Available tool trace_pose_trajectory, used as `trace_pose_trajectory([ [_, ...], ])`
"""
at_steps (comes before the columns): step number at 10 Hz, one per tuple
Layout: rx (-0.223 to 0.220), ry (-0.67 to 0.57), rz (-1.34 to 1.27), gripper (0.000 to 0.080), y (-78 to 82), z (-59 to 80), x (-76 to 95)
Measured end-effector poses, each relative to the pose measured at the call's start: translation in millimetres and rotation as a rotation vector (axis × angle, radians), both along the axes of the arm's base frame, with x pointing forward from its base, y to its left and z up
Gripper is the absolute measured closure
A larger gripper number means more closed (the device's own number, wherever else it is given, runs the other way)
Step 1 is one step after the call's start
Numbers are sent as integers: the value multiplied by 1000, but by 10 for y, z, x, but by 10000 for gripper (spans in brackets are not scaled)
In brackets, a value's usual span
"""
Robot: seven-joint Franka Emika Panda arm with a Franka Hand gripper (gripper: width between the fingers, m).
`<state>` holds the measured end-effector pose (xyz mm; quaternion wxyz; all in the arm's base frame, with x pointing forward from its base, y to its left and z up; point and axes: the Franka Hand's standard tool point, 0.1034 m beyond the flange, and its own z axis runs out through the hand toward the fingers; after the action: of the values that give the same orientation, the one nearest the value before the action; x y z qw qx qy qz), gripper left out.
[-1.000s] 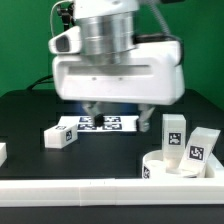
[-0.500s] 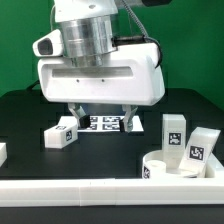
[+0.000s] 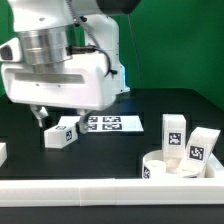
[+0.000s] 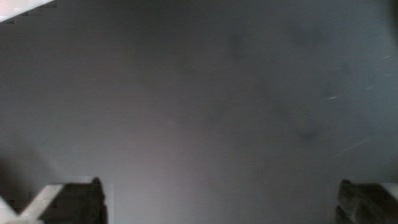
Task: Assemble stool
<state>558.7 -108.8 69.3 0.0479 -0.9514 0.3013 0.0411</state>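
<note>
Shows one round seat (image 3: 168, 168) at lower right of the exterior frame, upright leg (image 3: 175, 133) and second upright leg (image 3: 201, 147) just above it, third leg (image 3: 60, 133) lying left of centre on the black counter (image 3: 160, 108) near the marker board (image 3: 110, 123). Bears square tags only, no legible writing. Tool (image 4: 221, 202) spread wide, pinching nothing.

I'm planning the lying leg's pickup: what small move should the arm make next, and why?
Likely nudge the open pincer over the lying leg: the wrist view shows only bare table between its fingertips, so lowering now would probably miss.
</note>
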Motion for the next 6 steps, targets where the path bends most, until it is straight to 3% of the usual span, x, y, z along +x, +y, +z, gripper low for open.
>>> trace_pose_trajectory([
  [1,3,8,-6,151,-142,-47,-101],
  [6,2,10,-17,151,-147,-88,-148],
])
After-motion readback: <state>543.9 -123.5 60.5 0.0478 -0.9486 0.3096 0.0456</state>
